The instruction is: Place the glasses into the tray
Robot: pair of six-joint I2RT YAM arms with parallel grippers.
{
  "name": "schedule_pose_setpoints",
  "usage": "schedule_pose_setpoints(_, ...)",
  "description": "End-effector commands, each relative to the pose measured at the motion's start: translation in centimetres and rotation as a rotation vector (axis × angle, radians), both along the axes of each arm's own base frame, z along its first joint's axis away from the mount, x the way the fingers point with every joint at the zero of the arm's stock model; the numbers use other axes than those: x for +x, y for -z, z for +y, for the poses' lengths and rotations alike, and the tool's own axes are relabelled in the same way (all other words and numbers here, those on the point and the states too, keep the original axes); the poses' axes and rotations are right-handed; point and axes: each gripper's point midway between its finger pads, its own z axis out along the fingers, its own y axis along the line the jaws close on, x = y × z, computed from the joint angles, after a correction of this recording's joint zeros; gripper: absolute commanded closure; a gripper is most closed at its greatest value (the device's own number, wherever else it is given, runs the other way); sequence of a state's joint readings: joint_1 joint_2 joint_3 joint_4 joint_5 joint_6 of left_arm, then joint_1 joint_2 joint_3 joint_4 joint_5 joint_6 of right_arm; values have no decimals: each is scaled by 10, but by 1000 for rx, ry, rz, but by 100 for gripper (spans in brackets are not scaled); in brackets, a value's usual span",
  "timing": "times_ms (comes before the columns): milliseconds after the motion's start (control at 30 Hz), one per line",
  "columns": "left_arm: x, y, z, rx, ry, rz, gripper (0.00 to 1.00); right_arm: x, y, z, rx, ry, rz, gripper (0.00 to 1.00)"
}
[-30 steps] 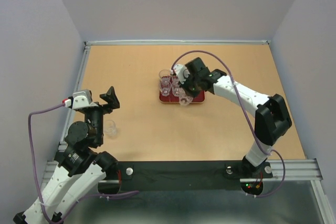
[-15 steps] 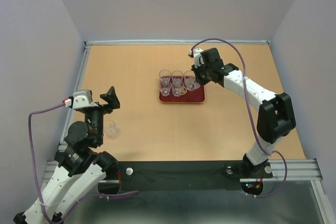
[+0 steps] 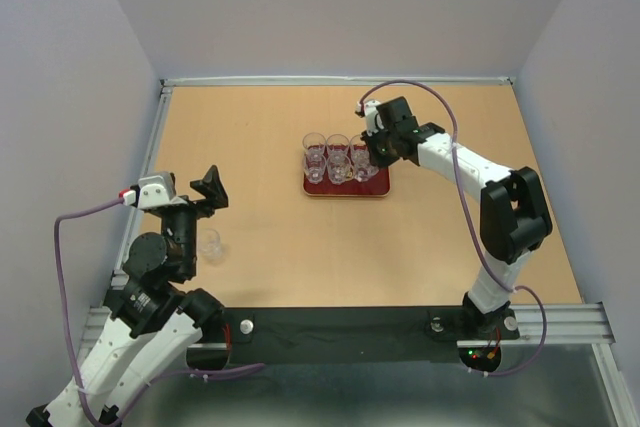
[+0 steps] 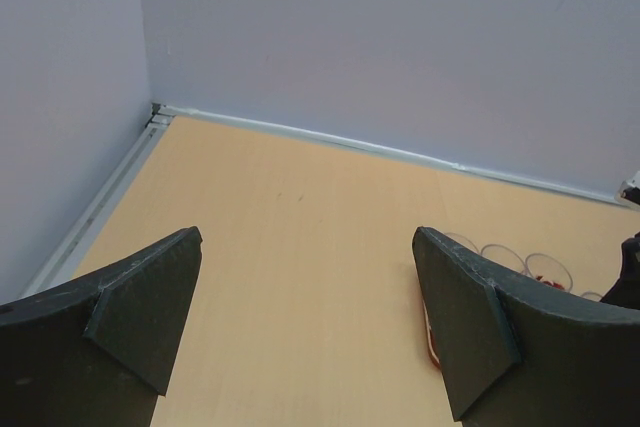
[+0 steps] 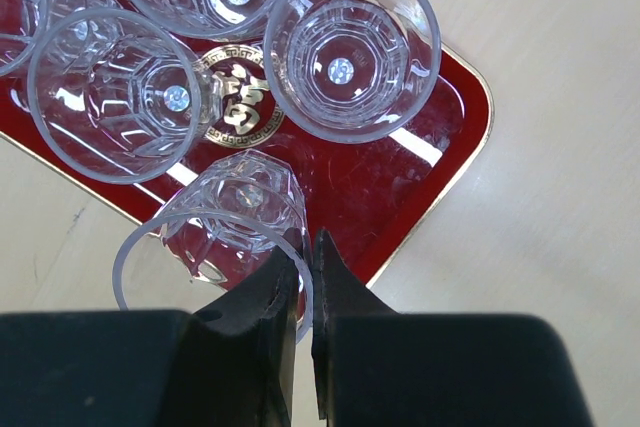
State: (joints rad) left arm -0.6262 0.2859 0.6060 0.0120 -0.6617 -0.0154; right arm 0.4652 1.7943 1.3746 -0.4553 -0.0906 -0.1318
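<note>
**Inspector:** State of both pincers?

**Operator:** My right pincer point(image 5: 305, 255) is clenched on the rim of the held glass point(image 5: 238, 209), with one finger inside the mouth and one outside. My left pincer point(image 4: 305, 247) is released. Its jaws stand wide apart with nothing between them, above the desk point(image 3: 260, 127).

**Inspector:** Location of the glasses?

**Operator:** The held glass is over the tray point(image 5: 440, 162), near a rounded corner and just beside the gold emblem point(image 5: 240, 102). I cannot tell whether its base is down. The other glasses point(image 5: 340, 47) stand upright on the tray beside it. The lone glass point(image 3: 209, 244) stands on the desk near my left arm, well apart from the tray.

**Inspector:** Handling?

**Operator:** I judge the glasses light, rigid, slick and breakable. A rim pinch suits them, with a modest squeeze and no knocks against neighbours.

**Inspector:** Clearance?

**Operator:** It is tight. The nearest upright glass is close to the held one, and the tray's low rim lies just beside my fingers. In my judgement the open room is straight up, then outward over the bare desk.
</note>
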Motion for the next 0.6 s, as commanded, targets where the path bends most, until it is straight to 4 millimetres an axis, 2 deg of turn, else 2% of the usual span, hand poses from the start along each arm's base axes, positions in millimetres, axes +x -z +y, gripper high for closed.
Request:
schedule_pose_setpoints(0, -1, -9, 3, -21, -11, -41, 1, 8, -2, 14, 53, -10, -18, 93)
schedule_pose_setpoints(300, -1, -8, 3, -20, -11, -40, 1, 4, 13, 18, 61, -24, 27, 90)
schedule_pose_setpoints(367, -1, -8, 3, -21, -11, -42, 1, 3, 15, 20, 62, -29, 31, 87)
schedule_pose_setpoints(467, -1, -8, 3, -22, -12, -40, 1, 2, 14, 21, 62, -33, 31, 76)
schedule_pose_setpoints(567, -1, -8, 3, -21, -12, -41, 1, 2, 13, 22, 64, -37, 29, 73)
